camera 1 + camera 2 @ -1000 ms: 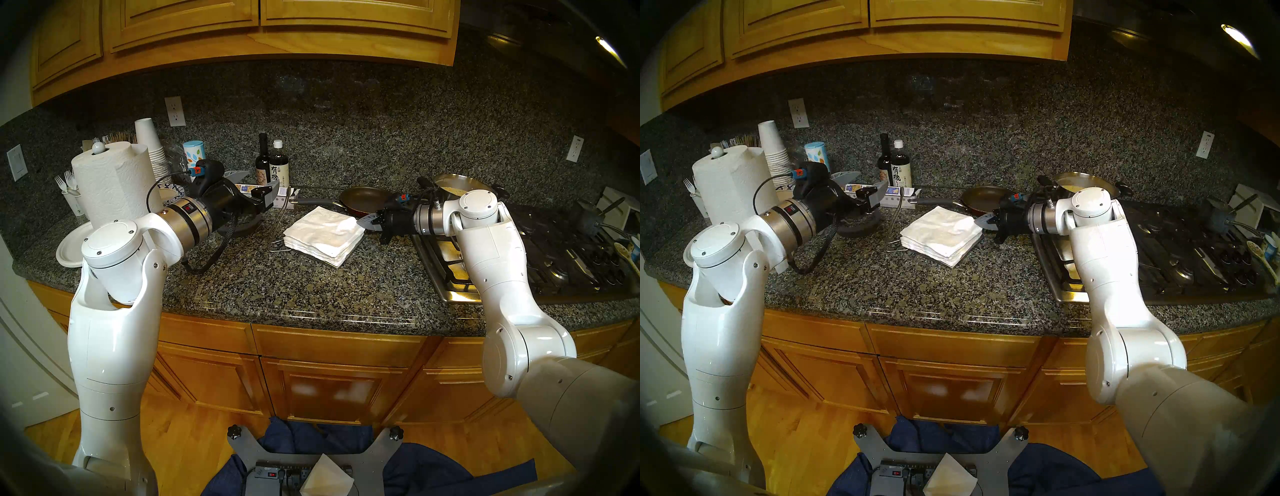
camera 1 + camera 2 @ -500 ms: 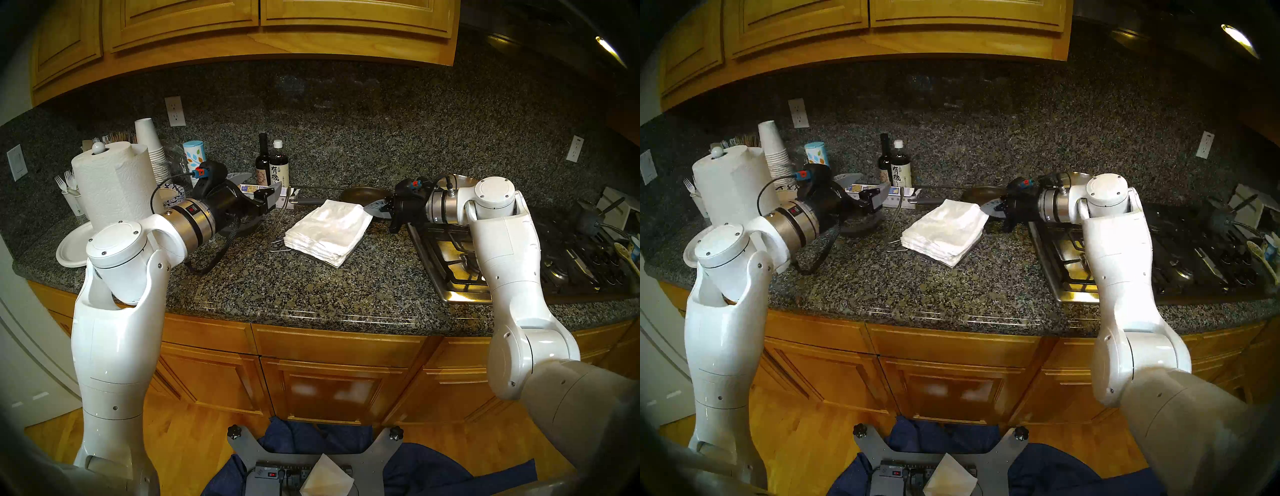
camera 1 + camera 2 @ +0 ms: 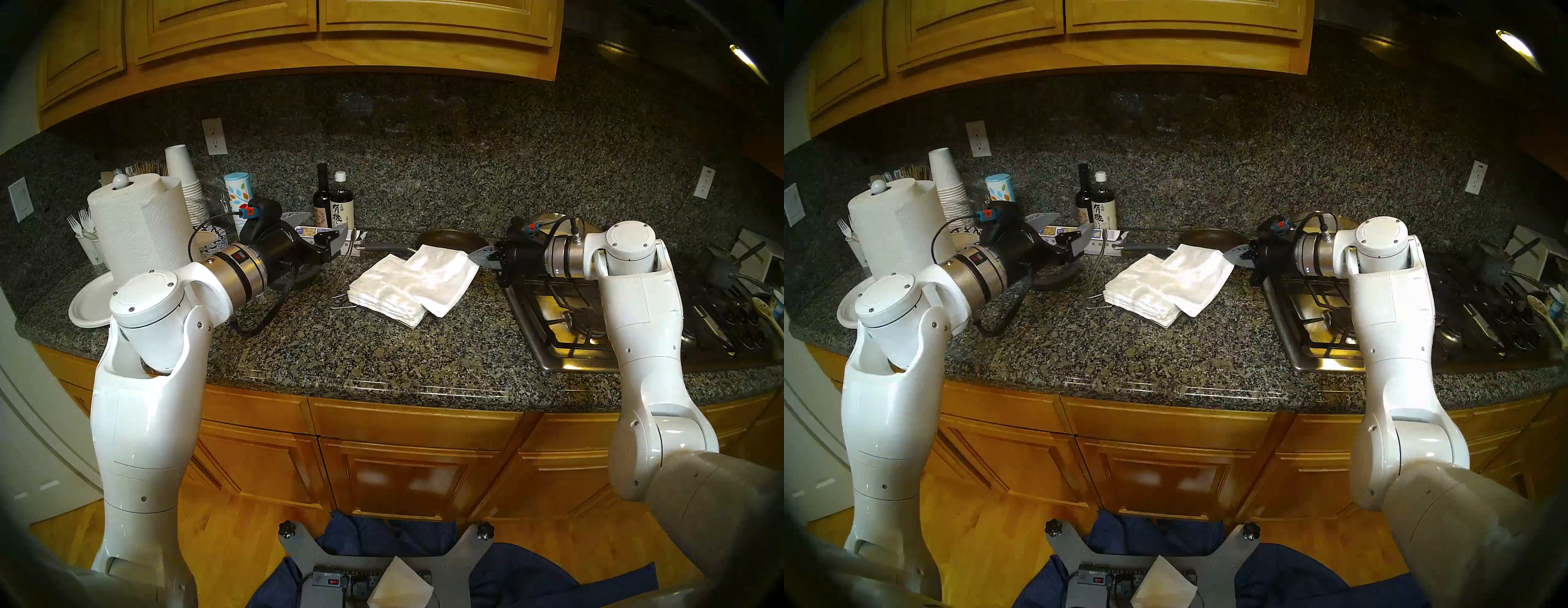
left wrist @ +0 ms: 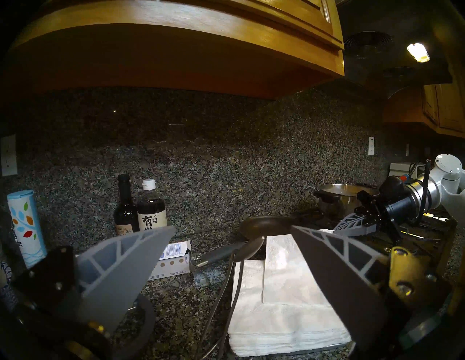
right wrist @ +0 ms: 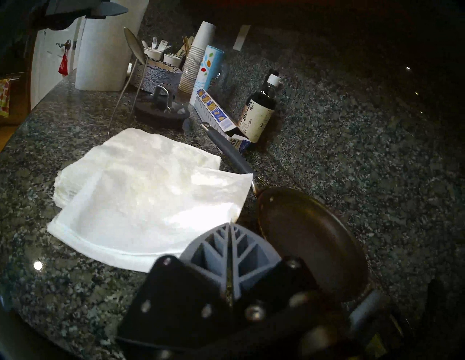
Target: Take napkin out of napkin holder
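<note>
The napkin (image 3: 441, 276) is a single white sheet, slid rightward and half off the thick pile of napkins (image 3: 382, 293). It also shows in the right wrist view (image 5: 151, 213). My right gripper (image 3: 475, 254) is shut on the napkin's far right corner, by the stove edge. The napkin holder (image 3: 341, 276) is a thin wire frame under the pile. Its narrow arm stands raised at the pile's left, and in the left wrist view its flattened tip (image 4: 251, 247) lies between my fingers. My left gripper (image 3: 322, 227) is open and holds nothing.
A frying pan (image 3: 452, 240) lies just behind the napkin, its handle pointing left. The gas stove (image 3: 551, 305) with a steel pot (image 4: 339, 201) is at the right. Two dark bottles (image 3: 335, 204), a small box (image 4: 173, 261), a paper towel roll (image 3: 140, 225) and a paper plate (image 3: 89, 303) stand at the left.
My right gripper has drawn back to the right with the napkin's corner, sliding the top napkin off the pile toward the stove. My left arm has shifted slightly right.
</note>
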